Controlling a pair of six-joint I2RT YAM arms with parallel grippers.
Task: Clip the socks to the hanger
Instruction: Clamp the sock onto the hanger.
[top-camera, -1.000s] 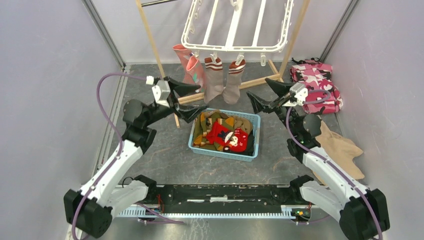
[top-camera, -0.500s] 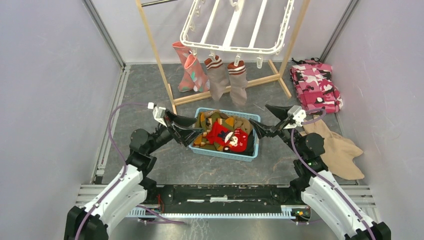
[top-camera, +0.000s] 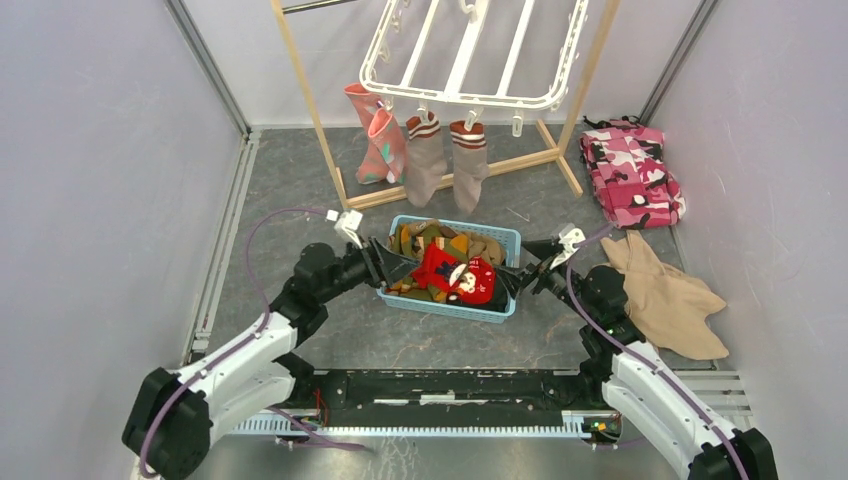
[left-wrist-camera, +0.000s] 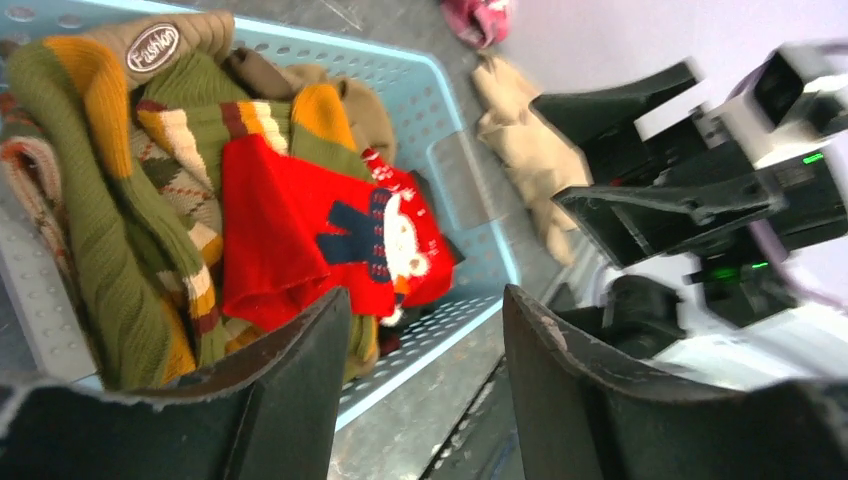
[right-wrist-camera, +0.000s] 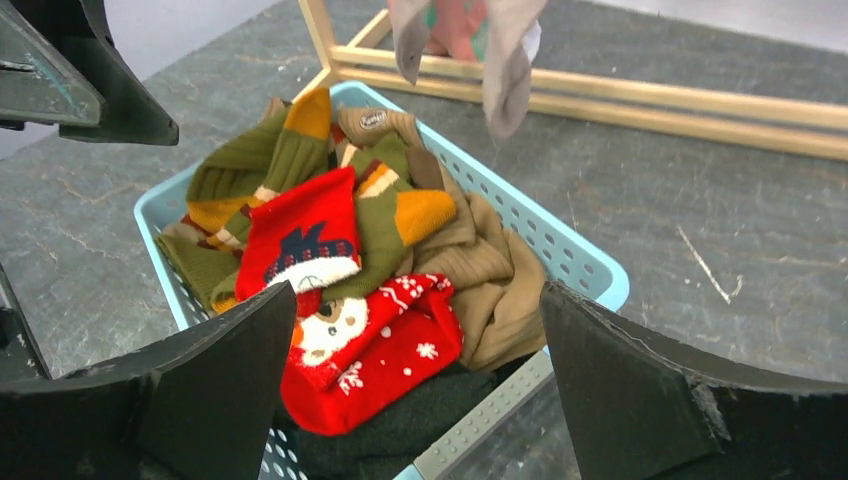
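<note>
Pick-up step: left tool (top-camera: 395, 270), partly open and closing, and right tool (top-camera: 514, 272), wide open, both empty, flank the light-blue plastic basket (top-camera: 440, 303). Next, likely, one pinches its bright red sock (top-camera: 452, 273) for the white plastic hanger (top-camera: 465, 50) beyond.

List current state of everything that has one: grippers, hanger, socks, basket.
left gripper: partly open, empty, at the basket's left edge.
right gripper: open, empty, at the basket's right edge.
hanger: four socks clipped along its near rim.
pink socks: clipped, dangling.
grey socks: clipped, dangling.
basket: full of loose socks.
red socks: unclipped, on top of the pile.
</note>
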